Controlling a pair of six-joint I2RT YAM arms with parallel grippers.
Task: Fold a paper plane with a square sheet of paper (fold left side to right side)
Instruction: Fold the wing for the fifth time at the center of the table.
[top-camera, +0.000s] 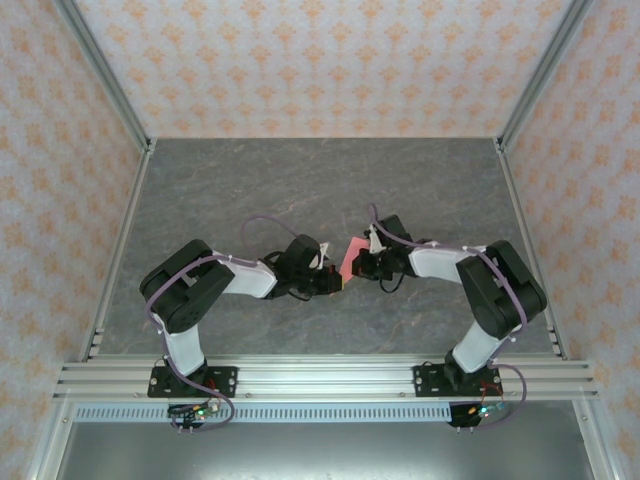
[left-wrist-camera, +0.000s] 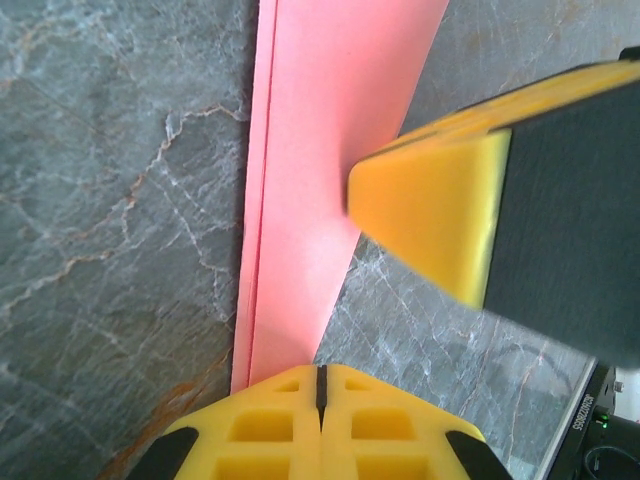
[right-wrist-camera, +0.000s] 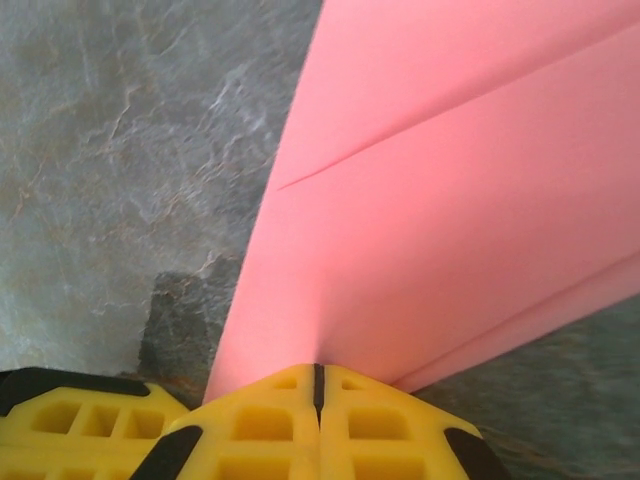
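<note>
Closest to us, at the bottom edge of the left wrist view, our left pincer (left-wrist-camera: 320, 378) is clamped shut on the paper plane (left-wrist-camera: 320, 180). Its long axis runs straight up the frame, away from the fingertips. Our right pincer (right-wrist-camera: 318, 375) is likewise closed on it, low centre in its own view. From above, the plane sits over mid-tabletop (top-camera: 250, 190) between both pincers, equally near each. We judge the next crease follows that axis.
</note>
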